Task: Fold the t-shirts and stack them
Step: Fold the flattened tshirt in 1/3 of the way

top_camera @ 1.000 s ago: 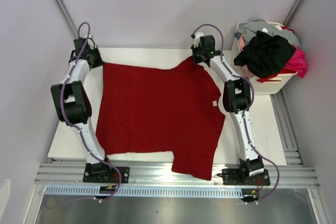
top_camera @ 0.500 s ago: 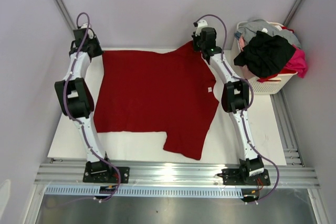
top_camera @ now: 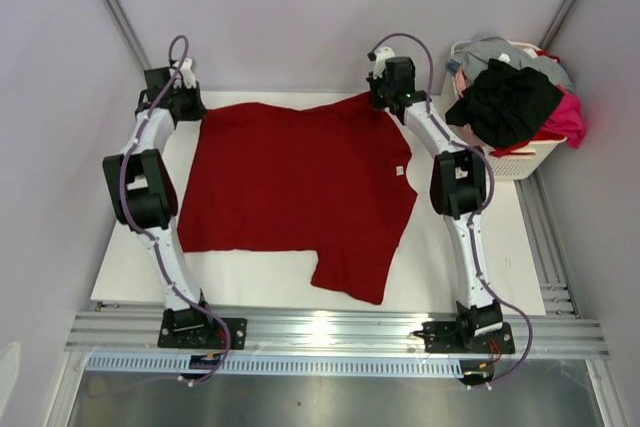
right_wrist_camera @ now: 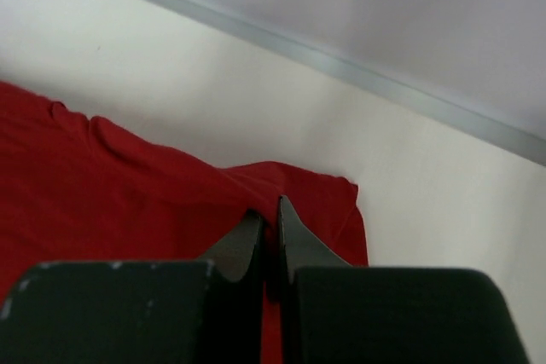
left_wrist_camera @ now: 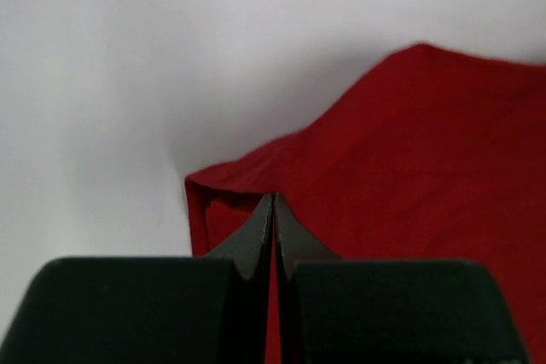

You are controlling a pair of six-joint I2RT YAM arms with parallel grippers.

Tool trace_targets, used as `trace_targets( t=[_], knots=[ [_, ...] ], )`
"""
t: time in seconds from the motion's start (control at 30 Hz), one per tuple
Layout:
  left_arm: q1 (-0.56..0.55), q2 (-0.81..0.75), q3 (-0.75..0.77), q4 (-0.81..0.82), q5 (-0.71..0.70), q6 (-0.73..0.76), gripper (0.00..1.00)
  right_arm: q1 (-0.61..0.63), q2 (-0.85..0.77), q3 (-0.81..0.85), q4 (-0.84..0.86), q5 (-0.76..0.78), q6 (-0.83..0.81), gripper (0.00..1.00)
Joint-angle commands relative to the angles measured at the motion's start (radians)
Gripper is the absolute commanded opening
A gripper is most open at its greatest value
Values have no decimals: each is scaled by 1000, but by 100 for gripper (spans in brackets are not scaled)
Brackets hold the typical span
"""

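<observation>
Red tee lies spread flat on the table, with one sleeve pointing toward the table's near edge. Left gripper is clenched on a tee corner at the table's far-left corner. Right gripper is clenched on another tee corner at the table's far edge. Basket, beside the table's far-right corner, holds black, pink and grey tees.

Plain dk red tee.
</observation>
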Motion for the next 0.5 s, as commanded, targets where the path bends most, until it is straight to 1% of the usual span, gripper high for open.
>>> trace_targets(
  t=[0.0, 0.07, 0.13, 0.17, 0.2, 0.23, 0.27, 0.37, 0.4, 0.47],
  knots=[
    [6, -133, -88, 72, 134, 234, 0, 6, -185, -66, -5, -16, -33, 0],
    [6, -153, -123, 58, 171, 303, 0, 8, -250, -134, -8, -15, -41, 0],
    [11, -170, -129, 40, 171, 336, 0, 9, -311, -175, -17, -30, -46, 0],
    [15, -175, -137, 26, 188, 379, 0, 12, -329, -212, -31, -38, -47, 0],
    [25, -178, -137, -20, 217, 414, 1, 14, -346, -230, -40, -39, -49, 0],
    [28, -186, -137, -57, 264, 473, 0, 15, -363, -246, -54, -58, -52, 0],
    [32, -192, -154, -81, 309, 564, 0, 20, -388, -258, -92, -64, -52, 0],
    [41, -230, -206, -80, 279, 615, 0, 29, -438, -338, -141, -75, -53, 0],
    [57, -233, -208, -74, 278, 615, 0, 32, -452, -397, -145, -75, -55, 0],
    [75, -244, -232, -63, 292, 629, 0, 37, -498, -460, -140, -75, -56, 0]
  ],
)
